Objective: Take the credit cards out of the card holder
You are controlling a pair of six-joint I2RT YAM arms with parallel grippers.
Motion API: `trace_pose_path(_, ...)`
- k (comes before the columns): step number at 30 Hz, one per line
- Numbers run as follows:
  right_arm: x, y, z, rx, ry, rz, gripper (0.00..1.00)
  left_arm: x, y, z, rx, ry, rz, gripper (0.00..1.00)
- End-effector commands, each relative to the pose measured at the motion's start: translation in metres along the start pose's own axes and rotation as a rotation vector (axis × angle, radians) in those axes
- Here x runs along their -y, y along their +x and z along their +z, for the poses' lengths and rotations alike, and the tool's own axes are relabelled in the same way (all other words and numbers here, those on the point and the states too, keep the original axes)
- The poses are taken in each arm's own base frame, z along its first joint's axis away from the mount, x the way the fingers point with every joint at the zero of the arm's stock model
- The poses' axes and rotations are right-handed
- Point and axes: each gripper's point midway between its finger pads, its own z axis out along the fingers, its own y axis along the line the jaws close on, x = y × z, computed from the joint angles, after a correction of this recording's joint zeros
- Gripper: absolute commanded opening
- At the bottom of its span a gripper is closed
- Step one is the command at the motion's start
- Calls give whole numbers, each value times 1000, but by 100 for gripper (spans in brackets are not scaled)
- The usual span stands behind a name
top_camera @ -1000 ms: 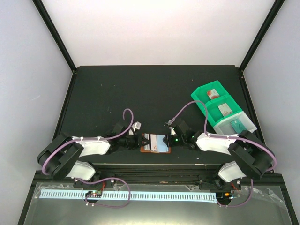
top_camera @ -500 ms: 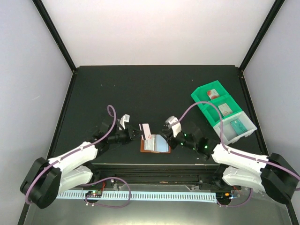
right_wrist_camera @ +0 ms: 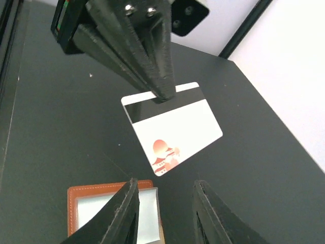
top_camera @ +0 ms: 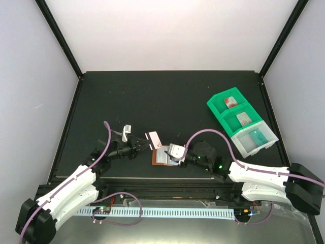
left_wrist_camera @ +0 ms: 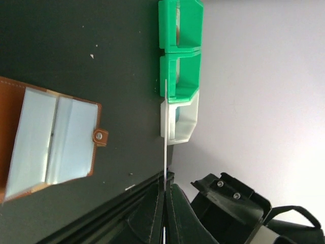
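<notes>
Card extraction, mid-task, with the hazards of the moment. The left gripper (right_wrist_camera: 163, 92) is closed on the top edge of one credit card (right_wrist_camera: 175, 129), white with a black stripe and a red mark, and holds it in the air above the table (top_camera: 127, 96), just beside and clear of the card holder (left_wrist_camera: 51, 140). The holder lies open and flat near the front edge, pale pockets upward; whether any further card sits in them cannot be told. The right gripper (right_wrist_camera: 166, 184) hangs over the holder's near end with its jaws parted and nothing between them; contact with the leather cannot be confirmed. Principal risk: the pinch covers only a narrow strip of the card's edge, so a quick swing could let the smooth plastic pivot or slip, and a thin card lying flat on the table would probably be hard to pick up again. Second risk: the card hangs close above the open right fingers, so a move by either arm could knock it loose. Third risk: if the holder is not pinned, it may slide or fold during the next pull. The green tray (top_camera: 218, 109) stands well apart, at the right.
</notes>
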Motion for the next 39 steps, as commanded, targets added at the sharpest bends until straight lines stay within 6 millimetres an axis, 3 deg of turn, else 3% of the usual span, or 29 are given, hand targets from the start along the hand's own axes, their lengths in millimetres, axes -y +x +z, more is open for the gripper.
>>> trace_pose_path(1, 13, -24, 2, 39, 86, -233, 33, 4, 5, -6, -28, -1, -119, 2)
trace_pose_path(6, 12, -33, 11, 21, 92, -358, 37, 14, 10, -7, -59, 28, -127, 2)
trace_pose_path(14, -11, -46, 33, 9, 57, -461, 37, 16, 11, -11, -56, 24, -129, 2)
trace_pose_path(23, -26, -38, 35, -12, 8, -519, 39, 16, 10, -13, -40, 24, -125, 2)
trace_pose_path(39, -31, -26, 38, -36, -2, -537, 46, 11, 7, -11, -33, 22, -138, 2)
